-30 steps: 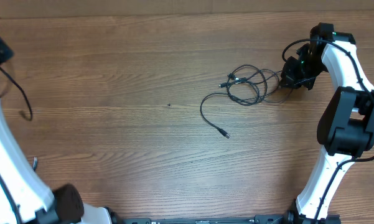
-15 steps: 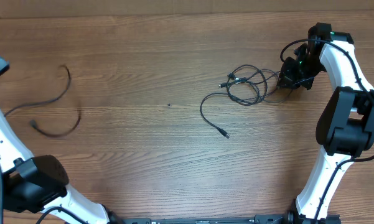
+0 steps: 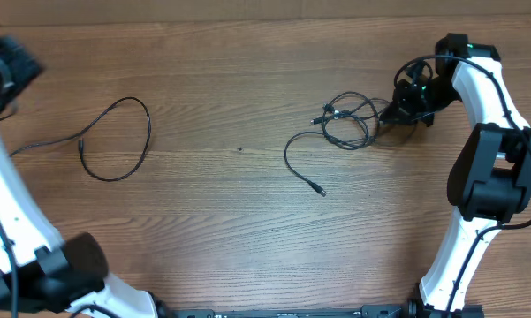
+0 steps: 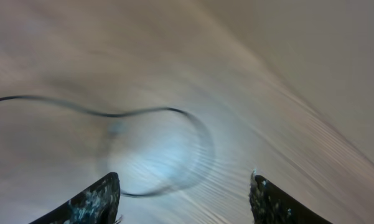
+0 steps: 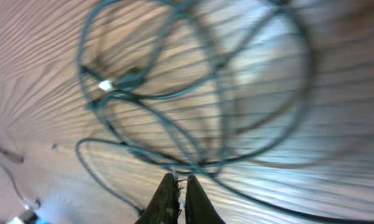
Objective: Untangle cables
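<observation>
The cables lie in two places on the wooden table. One single black cable (image 3: pixel 147 132) lies in a loose loop at the left, also blurred in the left wrist view (image 4: pixel 137 112). My left gripper (image 3: pixel 11 74) hovers above and to the left of it, open and holding nothing (image 4: pixel 183 199). A tangle of cables (image 3: pixel 334 111) sits right of centre, and a tail with a plug end (image 3: pixel 318 188) runs toward the front. At the tangle's right edge my right gripper (image 3: pixel 398 110) is shut, its tips (image 5: pixel 181 180) at a strand of the tangle (image 5: pixel 127 79). I cannot tell whether the strand is pinched.
The table (image 3: pixel 212 230) is brown wood, with its far edge along the top of the overhead view. My white left arm (image 3: pixel 18 230) crosses the left side. My right arm (image 3: pixel 490 177) stands along the right side.
My left gripper opened and let go of the single cable, which dropped and settled in a loop on the left. My right gripper shifted slightly left into the tangle, still shut.
</observation>
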Motion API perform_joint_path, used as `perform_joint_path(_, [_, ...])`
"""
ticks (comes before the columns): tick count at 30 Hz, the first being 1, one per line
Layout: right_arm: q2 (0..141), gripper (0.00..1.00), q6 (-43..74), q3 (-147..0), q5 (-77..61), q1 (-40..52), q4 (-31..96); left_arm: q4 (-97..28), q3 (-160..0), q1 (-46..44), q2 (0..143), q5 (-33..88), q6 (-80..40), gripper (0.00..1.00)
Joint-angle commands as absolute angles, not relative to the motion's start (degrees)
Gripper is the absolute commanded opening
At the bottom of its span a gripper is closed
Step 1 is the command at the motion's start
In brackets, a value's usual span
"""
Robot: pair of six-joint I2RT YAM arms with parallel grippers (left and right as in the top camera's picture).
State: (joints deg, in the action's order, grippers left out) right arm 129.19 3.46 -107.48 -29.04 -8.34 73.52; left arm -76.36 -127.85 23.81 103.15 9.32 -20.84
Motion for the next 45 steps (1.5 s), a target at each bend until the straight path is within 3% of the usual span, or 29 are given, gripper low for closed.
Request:
perform_joint_path(1, [125.6,0.04,1.3,-110.3,-32.4,-5.1,73.9,-76.5,-128.4,15.9,98.9,14.4,-19.9,0.68])
perform_joint_path(6, [125.6,0.09,5.3,-109.2,-21.4,-2.3,73.1,-77.8,-128.0,6.0,99.7,14.4,-20.4,0.67])
perform_joint_path(12, [128.2,0.14,5.9,-106.6,-19.8,-1.3,69.8,-75.5,-125.4,-1.8,100.5,14.4,-24.1,0.67])
perform_joint_path(15, [129.3,0.21,1.4,-106.1,-19.1,-1.3,66.6,-72.6,-123.9,-4.7,100.6,14.5,-27.7,0.68])
perform_joint_path(24, [131.0,0.23,-8.2,-106.1,-23.4,-1.2,63.4,-63.1,-123.7,-13.7,102.0,14.4,-31.9,0.7])
perform_joint_path(45, [132.8,0.19,-13.6,-96.1,-28.6,0.4,55.8,-60.7,-123.7,-14.8,104.2,17.4,-37.3,0.74])
